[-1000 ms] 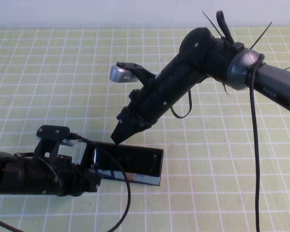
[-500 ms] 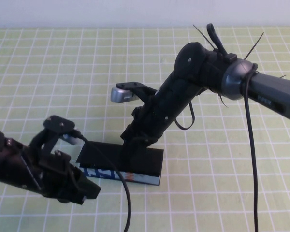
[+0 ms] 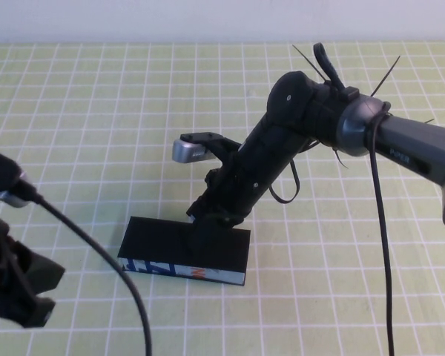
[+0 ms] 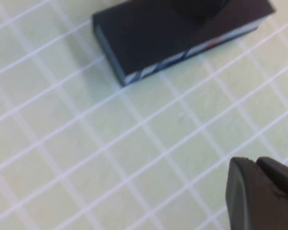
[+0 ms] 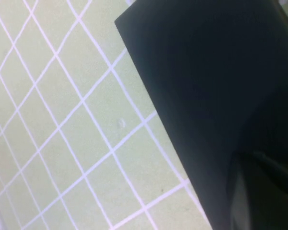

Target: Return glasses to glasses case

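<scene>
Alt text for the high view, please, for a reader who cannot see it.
The right gripper presses down on the shut lid of the black glasses case, which lies on a green checked mat. The left gripper hangs apart near the robot's left edge; the glasses are not visible.

White "PIPER" lettering, partly legible, ran along right arm (image 3: 419,158) link at right edge of high view. Glasses case (image 3: 185,252) front bore blue and orange marks, unreadable.

Black right arm (image 3: 282,141) with grey joint, silver camera (image 3: 189,150), seemingly zip-tied cables.
</scene>
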You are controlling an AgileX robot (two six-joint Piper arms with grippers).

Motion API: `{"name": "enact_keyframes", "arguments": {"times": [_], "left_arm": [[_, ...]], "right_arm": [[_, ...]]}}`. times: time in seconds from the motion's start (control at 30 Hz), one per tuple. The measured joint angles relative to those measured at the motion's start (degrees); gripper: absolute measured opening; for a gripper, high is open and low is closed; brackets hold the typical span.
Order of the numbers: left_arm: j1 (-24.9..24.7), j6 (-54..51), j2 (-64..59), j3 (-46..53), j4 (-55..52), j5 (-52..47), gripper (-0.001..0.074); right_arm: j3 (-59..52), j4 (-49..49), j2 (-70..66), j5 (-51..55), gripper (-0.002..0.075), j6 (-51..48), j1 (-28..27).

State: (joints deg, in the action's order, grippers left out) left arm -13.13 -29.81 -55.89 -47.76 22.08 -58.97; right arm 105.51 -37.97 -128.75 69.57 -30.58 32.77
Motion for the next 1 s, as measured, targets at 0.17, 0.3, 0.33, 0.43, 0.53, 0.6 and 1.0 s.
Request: {"name": "enact_keyframes", "arguments": {"times": [0.17,0.3,0.33,0.43,0.53,0.6,1.0], "left_arm": [[0.0,5.2,7.9,0.0,-7.7,-5.6,-0.0003],[0.0,8.8,14.9,0.0,-13.7,-9.2,-0.0003],[0.0,9.6,16.7,0.0,-15.2,-10.1,-0.0003],[0.0,11.2,21.8,0.0,-18.7,-12.2,-0.0003],[0.0,12.3,27.4,0.0,-20.6,-13.0,-0.0003],[0.0,13.6,31.8,0.0,-22.1,-13.2,-0.0003],[0.0,20.3,50.6,-0.1,-24.2,-12.6,-0.0003]], "right_arm": [[0.0,1.2,2.6,-0.1,-0.0016,0.0,0.0],[0.6,1.3,6.6,-0.1,-0.0016,0.0,0.0],[0.9,1.4,7.8,-0.1,-0.0016,0.0,0.0],[1.5,1.7,11.5,0.0,-0.0016,0.0,0.0],[1.7,3.6,15.5,-0.1,-0.0016,0.7,0.0],[1.9,5.6,18.2,-1.0,-0.0016,2.3,0.0],[1.9,27.8,34.6,-6.5,-0.0016,16.5,0.0]]}}
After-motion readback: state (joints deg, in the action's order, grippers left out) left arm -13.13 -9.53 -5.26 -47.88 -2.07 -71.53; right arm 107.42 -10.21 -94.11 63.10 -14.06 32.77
